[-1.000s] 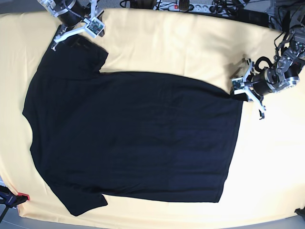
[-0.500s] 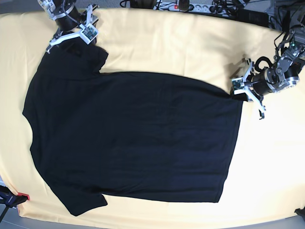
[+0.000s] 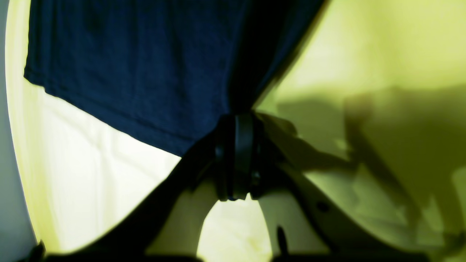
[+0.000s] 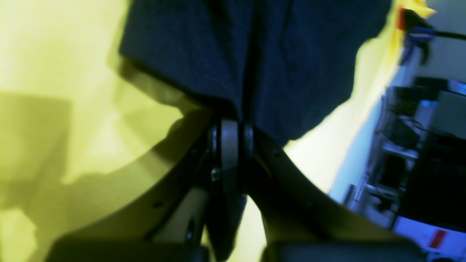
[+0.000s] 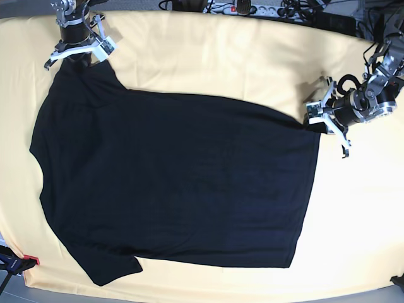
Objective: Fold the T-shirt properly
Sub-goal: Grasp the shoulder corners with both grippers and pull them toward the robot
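Note:
The black T-shirt [image 5: 177, 183] lies spread flat, plain side up, on the yellow table cover [image 5: 221, 57], collar end at the left and hem at the right. My left gripper [image 5: 314, 120] is at the far hem corner, shut on the T-shirt. In the left wrist view its fingers [image 3: 236, 156] are pressed together, with the dark cloth [image 3: 138, 65] drawn into a taut pleat at their tips. My right gripper [image 5: 77, 58] is at the far sleeve, top left. In the right wrist view it [image 4: 233, 125] is shut on the cloth [image 4: 298, 54], which bunches between the pads.
A power strip and cables [image 5: 233, 7] run along the far table edge. A red and black object [image 5: 16, 262] sticks out at the near left corner. Shelving and equipment [image 4: 429, 145] stand beyond the table edge in the right wrist view.
My right gripper has shifted left along the far sleeve and shut on it; the sleeve's jutting corner is now drawn in. The left arm has held still.

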`<state>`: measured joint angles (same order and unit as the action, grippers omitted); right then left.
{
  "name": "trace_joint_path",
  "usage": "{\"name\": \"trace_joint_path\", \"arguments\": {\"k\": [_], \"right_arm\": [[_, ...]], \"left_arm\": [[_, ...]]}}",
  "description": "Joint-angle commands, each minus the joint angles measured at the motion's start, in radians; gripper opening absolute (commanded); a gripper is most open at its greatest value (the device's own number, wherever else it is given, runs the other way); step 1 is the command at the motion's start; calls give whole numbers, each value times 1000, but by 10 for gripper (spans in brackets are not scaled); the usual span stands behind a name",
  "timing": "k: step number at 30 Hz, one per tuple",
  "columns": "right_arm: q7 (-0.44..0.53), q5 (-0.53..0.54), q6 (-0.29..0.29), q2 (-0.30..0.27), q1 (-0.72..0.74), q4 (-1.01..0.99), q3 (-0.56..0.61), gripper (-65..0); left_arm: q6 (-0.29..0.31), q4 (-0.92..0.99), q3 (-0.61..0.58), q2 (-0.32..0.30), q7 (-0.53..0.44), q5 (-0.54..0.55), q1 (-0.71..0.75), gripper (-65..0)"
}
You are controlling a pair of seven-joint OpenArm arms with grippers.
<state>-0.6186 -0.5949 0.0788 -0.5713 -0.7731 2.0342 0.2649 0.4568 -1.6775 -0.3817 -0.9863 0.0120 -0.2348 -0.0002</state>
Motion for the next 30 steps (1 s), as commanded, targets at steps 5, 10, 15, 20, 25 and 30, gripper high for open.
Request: {"name": "trace_joint_path", "arguments": {"k": [5, 10, 15, 20, 25, 30], "right_arm": [[-118, -12, 14, -78, -35, 69, -5, -650], [-154, -12, 8, -138, -134, 157, -5, -650], [-154, -12, -28, -144, -277, 249, -5, -650], [-161, -12, -27, -144, -396, 300, -5, -650], [-192, -13, -28, -144, -489, 315, -5, -650], [-205, -16, -23, -144, -536, 315, -5, -650]], "left_arm": [[175, -90, 9, -95, -12, 123, -11, -650], [241, -161, 9, -183, -12, 210, -9, -650], [241, -246, 9, -285, -12, 240, 40, -650], [241, -345, 9, -387, -10, 240, 120, -650], [241, -455, 9, -463, 64, 247, 233, -650], [241, -533, 9, -513, 217, 301, 308, -650]]}}
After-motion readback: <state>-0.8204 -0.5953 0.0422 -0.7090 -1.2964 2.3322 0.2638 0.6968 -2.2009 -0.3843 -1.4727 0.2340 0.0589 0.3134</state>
